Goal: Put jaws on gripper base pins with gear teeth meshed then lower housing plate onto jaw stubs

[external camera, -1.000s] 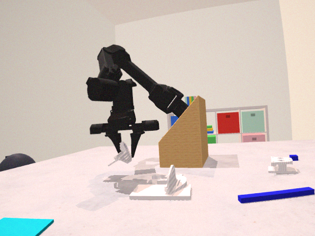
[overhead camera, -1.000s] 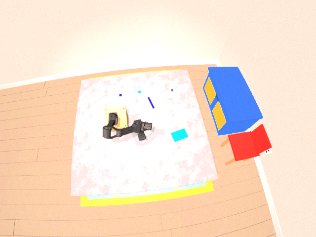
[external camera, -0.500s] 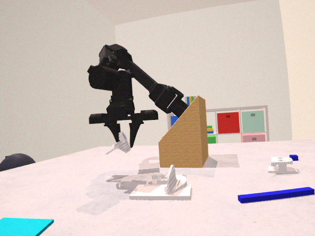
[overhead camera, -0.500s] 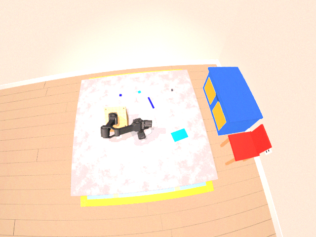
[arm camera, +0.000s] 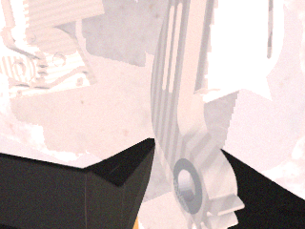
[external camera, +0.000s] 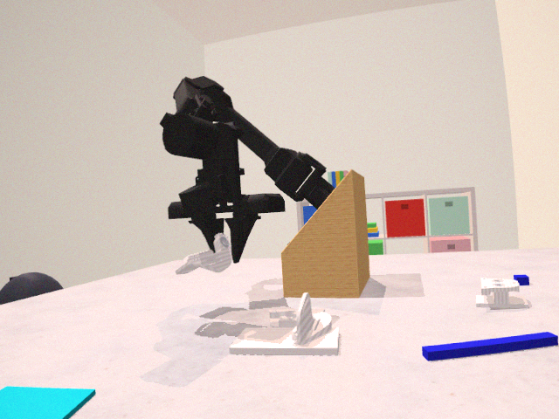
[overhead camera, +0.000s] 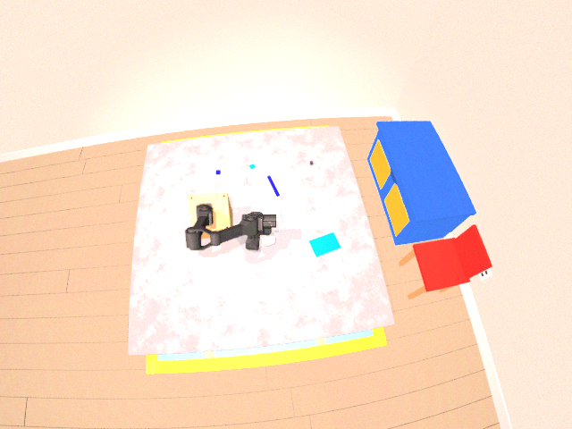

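Note:
My gripper [external camera: 224, 255] [arm camera: 183, 152] is shut on a white jaw [external camera: 208, 260] [arm camera: 164, 95], beside its round hub hole and gear teeth. The jaw hangs tilted above the table, its long end pointing left in the exterior view. A flat white plate [external camera: 284, 347] lies on the table lower and nearer that camera, with a ribbed upright piece [external camera: 304, 320] on it. Another white part [external camera: 500, 295] with a raised top stands at the right. A ribbed white part with small holes [arm camera: 58, 73] shows at the wrist view's upper left. Which part is the base or housing is unclear; pins and stubs cannot be made out.
A wooden wedge block [external camera: 325, 271] [overhead camera: 222, 216] stands by the arm. A long blue bar [overhead camera: 273, 185] [external camera: 489, 346], a small blue cube [overhead camera: 218, 172] [external camera: 521, 279], a cyan sheet [overhead camera: 324, 244] [external camera: 40, 401] and a small cyan piece [overhead camera: 252, 166] lie on the table.

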You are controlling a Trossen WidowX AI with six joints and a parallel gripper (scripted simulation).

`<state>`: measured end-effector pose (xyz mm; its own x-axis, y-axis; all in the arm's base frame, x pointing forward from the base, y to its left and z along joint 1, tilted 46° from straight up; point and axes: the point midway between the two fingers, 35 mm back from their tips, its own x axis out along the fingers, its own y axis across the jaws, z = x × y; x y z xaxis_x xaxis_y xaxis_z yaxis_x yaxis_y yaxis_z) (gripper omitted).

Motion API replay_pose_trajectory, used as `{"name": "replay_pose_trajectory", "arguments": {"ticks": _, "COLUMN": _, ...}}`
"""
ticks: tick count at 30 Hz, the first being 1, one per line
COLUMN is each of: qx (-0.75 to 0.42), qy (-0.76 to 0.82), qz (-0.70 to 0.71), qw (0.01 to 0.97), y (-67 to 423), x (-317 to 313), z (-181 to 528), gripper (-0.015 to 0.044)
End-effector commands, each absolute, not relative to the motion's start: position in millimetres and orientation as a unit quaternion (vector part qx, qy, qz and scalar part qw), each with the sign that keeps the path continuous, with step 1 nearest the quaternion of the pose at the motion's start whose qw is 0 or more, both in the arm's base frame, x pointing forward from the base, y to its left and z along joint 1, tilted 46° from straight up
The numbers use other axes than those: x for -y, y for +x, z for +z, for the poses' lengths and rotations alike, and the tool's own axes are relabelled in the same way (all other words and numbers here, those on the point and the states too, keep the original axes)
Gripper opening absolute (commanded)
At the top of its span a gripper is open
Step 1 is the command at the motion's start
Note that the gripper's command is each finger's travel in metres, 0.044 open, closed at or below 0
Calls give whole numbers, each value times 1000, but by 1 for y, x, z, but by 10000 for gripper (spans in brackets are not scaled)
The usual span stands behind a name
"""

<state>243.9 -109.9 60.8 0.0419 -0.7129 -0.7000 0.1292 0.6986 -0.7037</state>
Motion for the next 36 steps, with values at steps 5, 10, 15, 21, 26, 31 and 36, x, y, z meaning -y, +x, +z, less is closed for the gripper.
{"name": "replay_pose_trajectory", "arguments": {"ticks": 5, "qx": -578, "qy": -155, "qz": -380, "qw": 706, "y": 249, "x": 104, "z": 56, "gripper": 37}}
{"name": "replay_pose_trajectory", "arguments": {"ticks": 10, "qx": -550, "qy": -105, "qz": -419, "qw": 715, "y": 251, "x": 101, "z": 53, "gripper": 37}}
{"name": "replay_pose_trajectory", "arguments": {"ticks": 15, "qx": -535, "qy": -80, "qz": -438, "qw": 718, "y": 252, "x": 99, "z": 51, "gripper": 37}}
{"name": "replay_pose_trajectory", "arguments": {"ticks": 21, "qx": -531, "qy": -74, "qz": -443, "qw": 719, "y": 252, "x": 99, "z": 51, "gripper": 37}}
{"name": "replay_pose_trajectory", "arguments": {"ticks": 26, "qx": -500, "qy": -25, "qz": -478, "qw": 722, "y": 255, "x": 96, "z": 48, "gripper": 37}}
{"name": "replay_pose_trajectory", "arguments": {"ticks": 31, "qx": -465, "qy": 26, "qz": -511, "qw": 722, "y": 257, "x": 92, "z": 45, "gripper": 37}}
{"name": "replay_pose_trajectory", "arguments": {"ticks": 36, "qx": -428, "qy": 77, "qz": -543, "qw": 719, "y": 259, "x": 89, "z": 42, "gripper": 37}}
